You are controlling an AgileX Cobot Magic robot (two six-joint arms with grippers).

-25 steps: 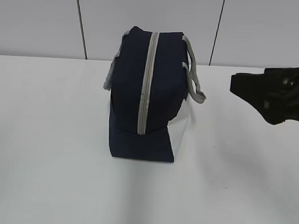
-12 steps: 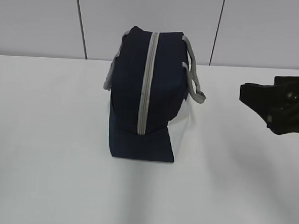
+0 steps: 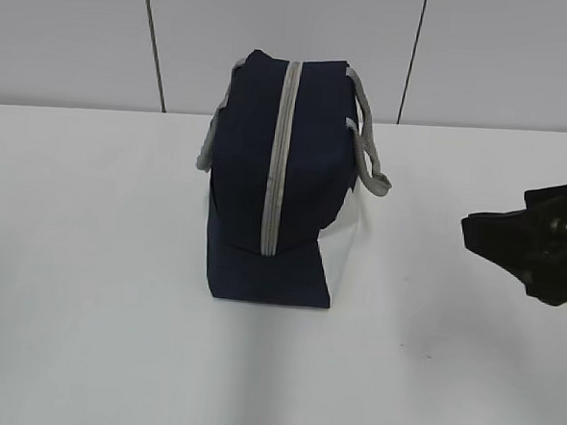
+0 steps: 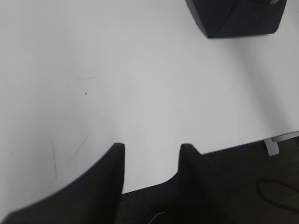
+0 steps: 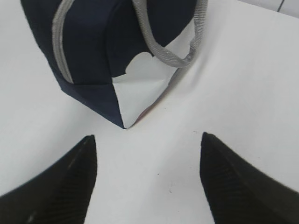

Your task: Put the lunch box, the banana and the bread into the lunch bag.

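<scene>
Lunch bag (image 3: 278, 178) zipped shut at tabletop (image 3: 88, 258) centre, no food visible; right claw (image 5: 147, 182) at 3 o'clock wide open, left claw (image 4: 150, 161) part open, both empty; packing apparently done, otherwise unzip

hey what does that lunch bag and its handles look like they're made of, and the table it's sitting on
Lunch bag: soft matte navy fabric, probably woven synthetic; it creases and sags at the corners. Side panel: smooth white, possibly coated cloth. Handles: grey webbing, with a ribbed weave visible in the right wrist view. Table: hard, smooth white surface with a faint sheen and light scuffs, likely laminate.
</scene>
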